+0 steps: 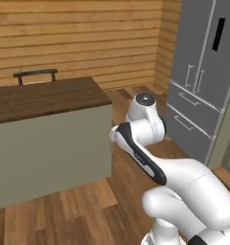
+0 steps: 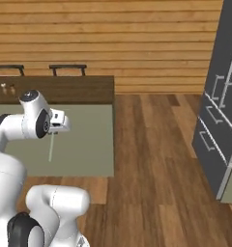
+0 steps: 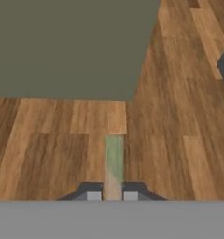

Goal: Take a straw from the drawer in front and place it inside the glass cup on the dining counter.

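Straw [image 3: 114, 161] clamped in pincer [image 3: 112, 196], long axis hanging down; counter [image 2: 65, 89] top lies above and beyond (cup unseen).

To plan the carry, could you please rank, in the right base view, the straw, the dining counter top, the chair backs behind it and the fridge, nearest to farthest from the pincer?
1. Straw: held in the pincer, hanging down.
2. Dining counter: just behind and above.
3. Chair back: beyond the counter.
4. Fridge: far right, across the floor.
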Robot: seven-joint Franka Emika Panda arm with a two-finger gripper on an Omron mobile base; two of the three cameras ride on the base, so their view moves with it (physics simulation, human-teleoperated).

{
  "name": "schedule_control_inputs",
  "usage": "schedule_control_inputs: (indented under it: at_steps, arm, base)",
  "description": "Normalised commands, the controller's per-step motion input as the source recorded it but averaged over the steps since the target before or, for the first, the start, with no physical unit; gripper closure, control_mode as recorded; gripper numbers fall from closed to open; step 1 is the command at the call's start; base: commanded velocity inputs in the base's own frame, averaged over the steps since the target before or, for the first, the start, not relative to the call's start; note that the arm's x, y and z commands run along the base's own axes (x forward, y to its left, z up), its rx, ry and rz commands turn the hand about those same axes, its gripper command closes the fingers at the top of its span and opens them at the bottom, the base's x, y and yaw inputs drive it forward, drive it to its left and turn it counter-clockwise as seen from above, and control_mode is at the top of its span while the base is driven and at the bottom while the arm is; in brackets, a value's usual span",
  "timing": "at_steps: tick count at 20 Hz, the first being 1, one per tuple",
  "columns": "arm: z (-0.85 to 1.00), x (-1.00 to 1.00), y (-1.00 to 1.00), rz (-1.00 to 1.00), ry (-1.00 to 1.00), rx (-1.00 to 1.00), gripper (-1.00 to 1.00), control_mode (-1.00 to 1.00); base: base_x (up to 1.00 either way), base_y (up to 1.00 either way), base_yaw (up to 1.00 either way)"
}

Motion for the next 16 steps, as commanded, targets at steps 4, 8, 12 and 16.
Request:
schedule_control_inputs:
  at_steps: [4,8,12,16]
  arm:
    - [0.00,0.00,0.00,0.00,0.00,0.00,1.00,1.00]
    - [0.00,0.00,0.00,0.00,0.00,0.00,1.00,1.00]
    - [0.00,0.00,0.00,0.00,0.00,0.00,1.00,1.00]
    - [0.00,0.00,0.00,0.00,0.00,0.00,1.00,1.00]
  base:
    - [1.00,-0.39,0.08]
    - [1.00,-0.76,0.05]
    - [1.00,-0.94,0.06]
    - [1.00,-0.77,0.07]
